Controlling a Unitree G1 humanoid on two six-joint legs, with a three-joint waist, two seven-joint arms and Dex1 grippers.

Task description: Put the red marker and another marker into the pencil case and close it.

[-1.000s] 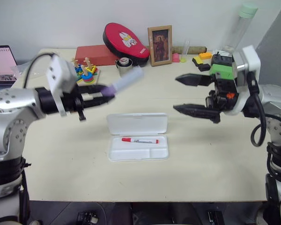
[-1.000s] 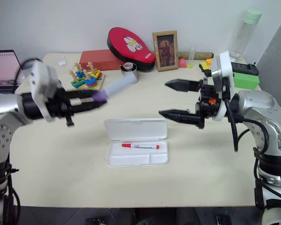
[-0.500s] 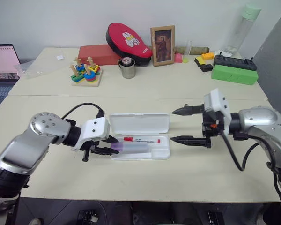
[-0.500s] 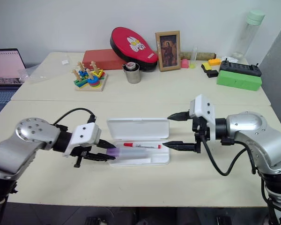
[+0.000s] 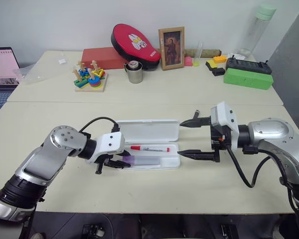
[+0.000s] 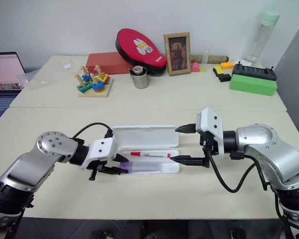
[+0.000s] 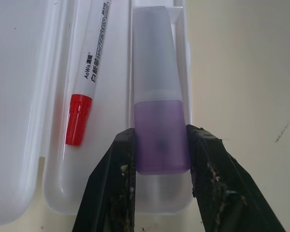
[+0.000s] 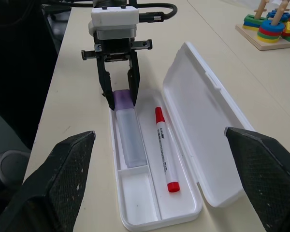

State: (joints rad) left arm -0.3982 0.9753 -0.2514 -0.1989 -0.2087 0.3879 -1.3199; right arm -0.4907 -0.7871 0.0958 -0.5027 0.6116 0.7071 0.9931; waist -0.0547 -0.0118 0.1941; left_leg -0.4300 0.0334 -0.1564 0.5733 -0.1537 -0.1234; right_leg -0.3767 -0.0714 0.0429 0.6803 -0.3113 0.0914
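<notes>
- Pencil case [image 5: 148, 131] lay open near the middle of the front tabletop [image 5: 199, 94], its lid folded flat toward the far side and its divided tray toward the robot, so both long slots could be reached from above.
- Right claw [image 5: 188, 139] stood just beside the case's right end with its jaws spread wide and nothing between them; it appeared to be waiting there for the lid, which had not yet been shut.
- Left claw [image 7: 159, 145] reached in from the case's left end and gripped the lilac marker [image 7: 157, 96] by its darker purple cap end, jaws narrow against its flat sides; the marker already lay along the tray's near slot, seemingly seated and ready to be let go.
- Red marker [image 5: 149, 148] rested in the far slot, parallel to the lilac one and apart from it.
- Open tabletop lay in front of the case and beyond each claw, giving both arms room to draw back; the stacking toy [image 5: 89, 78], the metal cup [image 5: 133, 72] and the red box [image 5: 102, 57] stood well apart on the far side.
</notes>
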